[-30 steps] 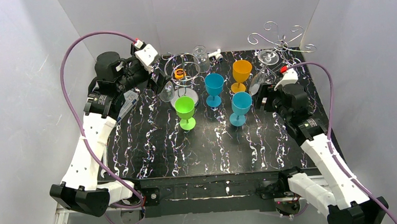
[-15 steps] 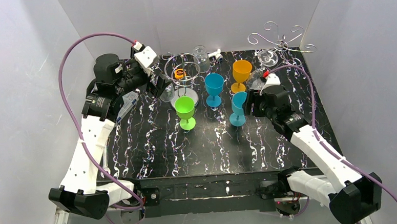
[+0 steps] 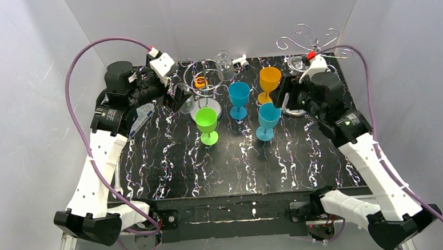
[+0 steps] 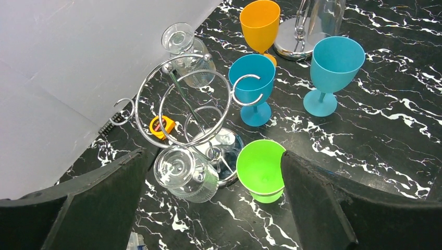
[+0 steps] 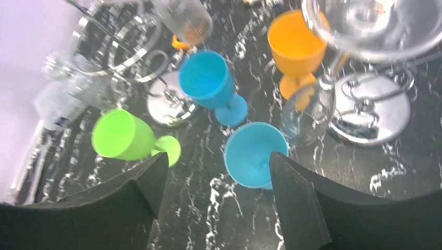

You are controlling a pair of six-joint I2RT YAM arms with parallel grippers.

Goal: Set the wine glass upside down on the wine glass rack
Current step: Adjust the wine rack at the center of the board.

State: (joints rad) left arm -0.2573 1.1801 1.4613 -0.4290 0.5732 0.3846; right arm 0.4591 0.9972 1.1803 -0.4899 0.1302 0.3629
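The wine glass rack (image 3: 313,42), a tall silver wire stand with scroll arms, stands at the back right; its round base shows in the right wrist view (image 5: 372,112). A clear wine glass (image 5: 307,117) hangs upside down on it, foot up (image 3: 298,63), bowl tilted toward the orange goblet. My right gripper (image 3: 283,99) is open and empty, just left of the rack and above the nearer blue goblet (image 5: 255,153). My left gripper (image 3: 182,98) is open and empty, beside the shorter loop stand (image 4: 187,104).
The loop stand (image 3: 204,80) carries two clear ribbed glasses (image 4: 185,174), (image 4: 182,52). A green goblet (image 3: 206,124), two blue goblets (image 3: 239,98), (image 3: 267,119) and an orange goblet (image 3: 270,82) stand mid-table. A small orange item (image 4: 161,126) lies by the stand.
My right arm dipped toward the nearer blue goblet, then rose and drew back toward the rack, closer to the hanging glass. My left gripper has barely moved.
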